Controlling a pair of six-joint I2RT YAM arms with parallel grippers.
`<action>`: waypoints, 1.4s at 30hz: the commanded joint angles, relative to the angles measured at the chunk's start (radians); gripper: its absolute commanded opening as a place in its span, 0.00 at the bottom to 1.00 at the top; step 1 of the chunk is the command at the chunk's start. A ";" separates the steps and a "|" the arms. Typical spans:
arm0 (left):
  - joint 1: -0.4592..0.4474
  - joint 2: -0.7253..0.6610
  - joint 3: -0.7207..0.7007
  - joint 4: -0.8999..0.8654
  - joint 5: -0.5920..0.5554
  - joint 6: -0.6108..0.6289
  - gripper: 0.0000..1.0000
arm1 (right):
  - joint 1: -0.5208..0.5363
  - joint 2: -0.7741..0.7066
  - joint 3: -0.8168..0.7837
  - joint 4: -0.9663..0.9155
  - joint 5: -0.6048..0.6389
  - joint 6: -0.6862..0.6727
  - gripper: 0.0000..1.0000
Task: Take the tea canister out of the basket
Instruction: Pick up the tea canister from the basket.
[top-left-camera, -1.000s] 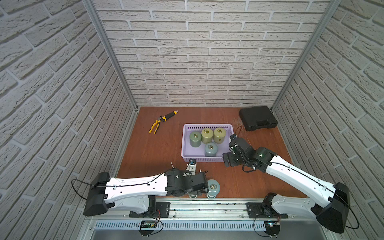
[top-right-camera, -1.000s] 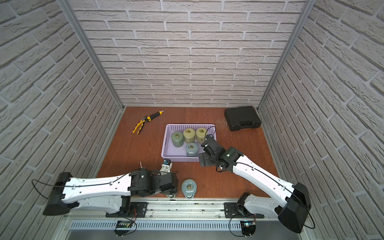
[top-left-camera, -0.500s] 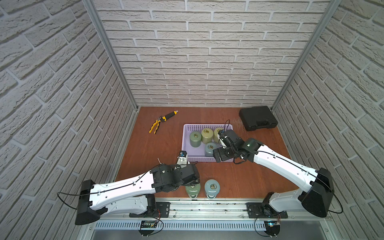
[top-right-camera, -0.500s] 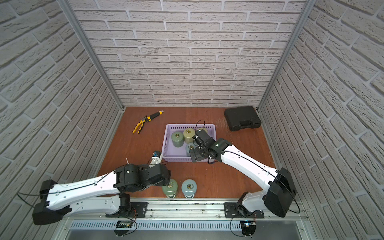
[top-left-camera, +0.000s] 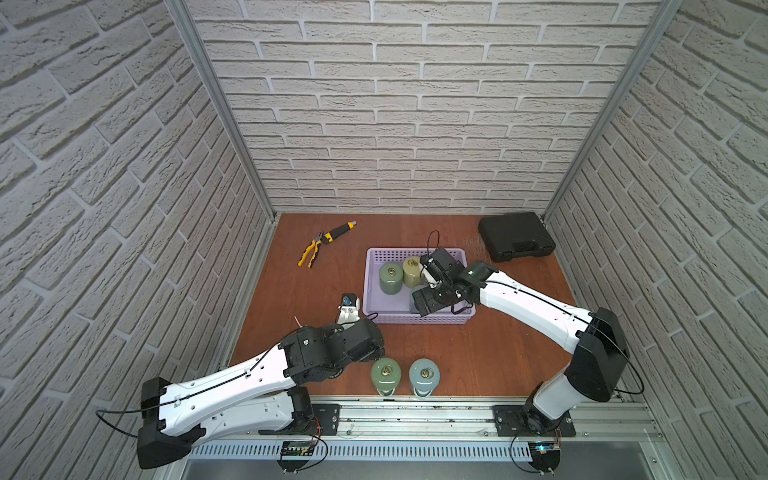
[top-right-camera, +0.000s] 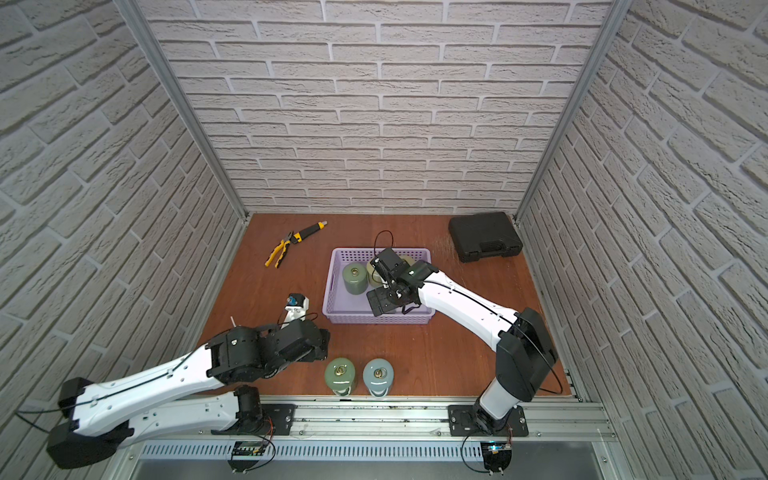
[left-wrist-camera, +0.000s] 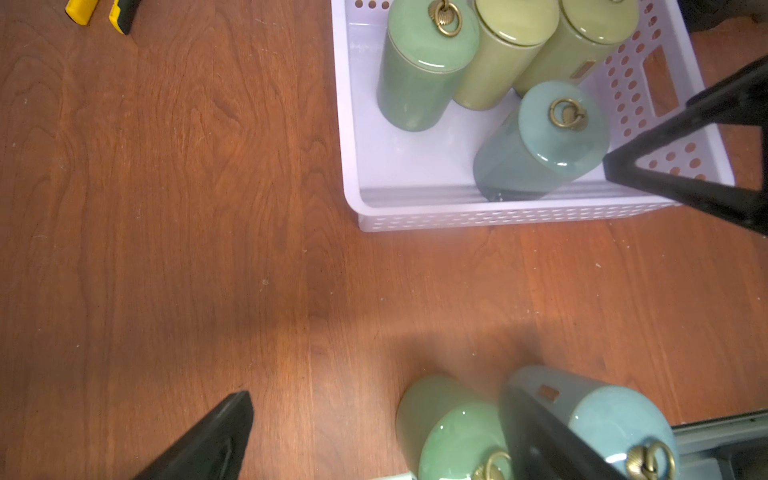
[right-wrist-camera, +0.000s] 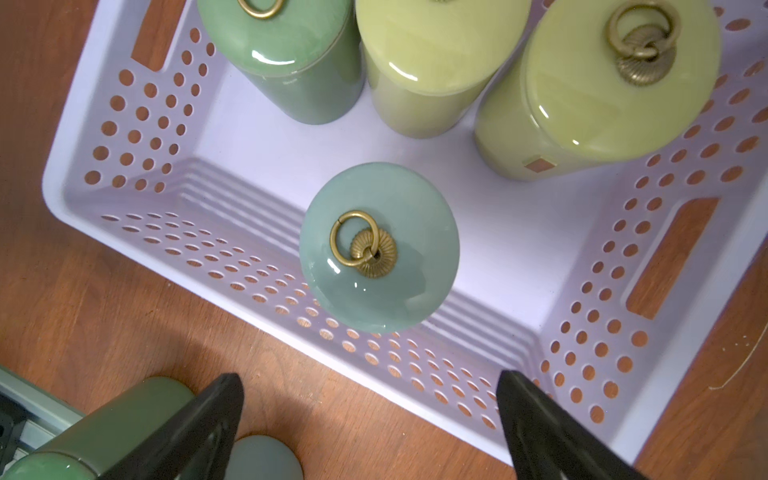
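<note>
The lavender basket (top-left-camera: 371, 291) (right-wrist-camera: 137, 124) holds several tea canisters: a dark green one (top-left-camera: 390, 277), two yellow-green ones (right-wrist-camera: 436, 45) (right-wrist-camera: 615, 83) and a blue-green one (right-wrist-camera: 379, 247) near its front wall. My right gripper (right-wrist-camera: 370, 380) (top-left-camera: 432, 298) hangs open above the basket's front right part, high over the blue-green canister and touching nothing. In both top views it hides that canister. My left gripper (left-wrist-camera: 376, 392) is open over bare table, just left of a green canister (top-left-camera: 385, 374) (left-wrist-camera: 449, 428) that stands outside the basket.
A blue-grey canister (top-left-camera: 424, 374) stands beside the green one near the front rail. Yellow-handled pliers (top-left-camera: 324, 245) lie at the back left. A black hard case (top-left-camera: 515, 243) sits at the back right. Brick walls close in three sides.
My left arm has drawn back to the left, uncovering the green canister beside the blue-grey one. My right arm has swung from beside the basket to above its front right part.
</note>
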 joint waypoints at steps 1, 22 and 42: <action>0.009 -0.008 -0.015 0.005 -0.027 0.020 0.98 | -0.011 0.031 0.041 -0.022 -0.001 -0.020 1.00; 0.045 -0.018 -0.020 -0.009 -0.033 0.017 0.98 | -0.032 0.239 0.184 -0.058 -0.002 -0.027 1.00; 0.069 -0.026 -0.032 -0.005 -0.024 0.018 0.98 | -0.044 0.329 0.224 -0.081 0.005 -0.026 0.94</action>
